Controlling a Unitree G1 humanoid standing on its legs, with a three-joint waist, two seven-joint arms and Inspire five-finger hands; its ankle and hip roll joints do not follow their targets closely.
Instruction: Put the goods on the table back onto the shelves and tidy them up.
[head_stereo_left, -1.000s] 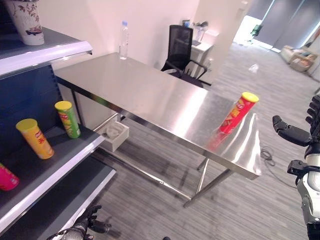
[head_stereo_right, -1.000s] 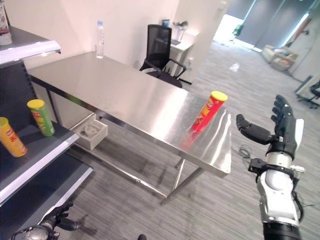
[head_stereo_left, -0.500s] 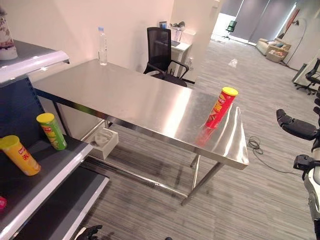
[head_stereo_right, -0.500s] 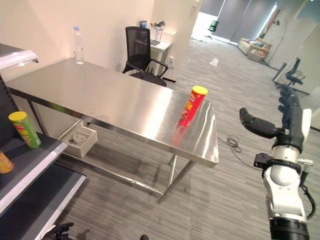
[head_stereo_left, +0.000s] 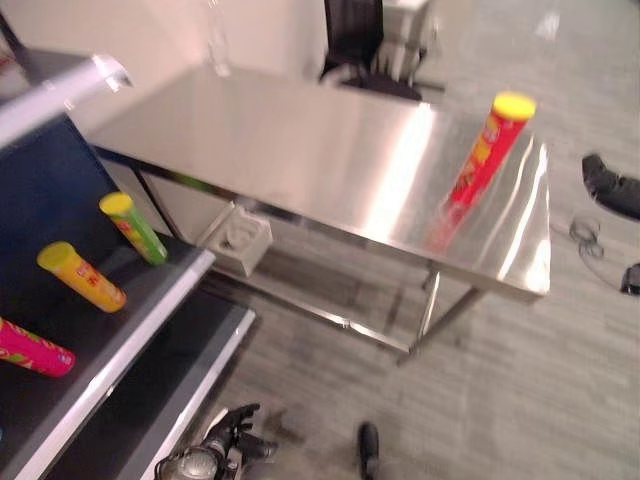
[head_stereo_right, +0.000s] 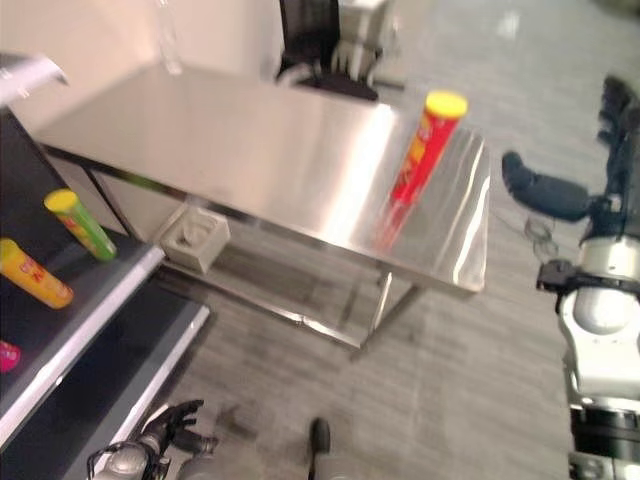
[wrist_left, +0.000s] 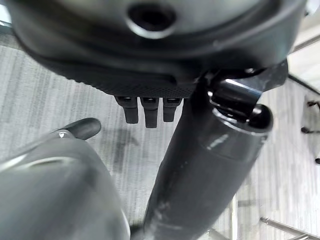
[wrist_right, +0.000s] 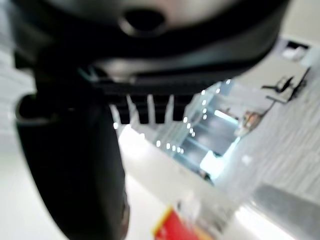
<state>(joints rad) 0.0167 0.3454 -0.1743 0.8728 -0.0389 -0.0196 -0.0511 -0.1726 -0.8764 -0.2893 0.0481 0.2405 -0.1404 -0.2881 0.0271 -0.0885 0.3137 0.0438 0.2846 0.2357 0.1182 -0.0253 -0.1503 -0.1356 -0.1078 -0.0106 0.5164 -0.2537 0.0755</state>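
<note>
A tall red can with a yellow lid (head_stereo_left: 485, 162) stands upright near the right end of the steel table (head_stereo_left: 300, 150). My right hand (head_stereo_right: 560, 195) hovers open to the right of the table's end, apart from the can, thumb pointing toward it. Past that hand's thumb, a bit of the red can (wrist_right: 171, 225) shows in the right wrist view. My left hand (head_stereo_left: 228, 438) hangs low by the shelf's foot, fingers (wrist_left: 145, 112) relaxed and empty. On the dark shelf (head_stereo_left: 150, 310) at the left stand a green can (head_stereo_left: 133, 228) and a yellow can (head_stereo_left: 82, 278); a pink can (head_stereo_left: 35, 348) lies on its side.
A white box (head_stereo_left: 237, 238) sits on the floor under the table. A black office chair (head_stereo_left: 355, 30) and a water bottle (head_stereo_left: 215, 45) are at the table's far side. Grey carpet spreads to the right of the table.
The camera has tipped downward and swung, so the whole scene has shifted. The red can stays put on the table. Both hands hold the same open pose.
</note>
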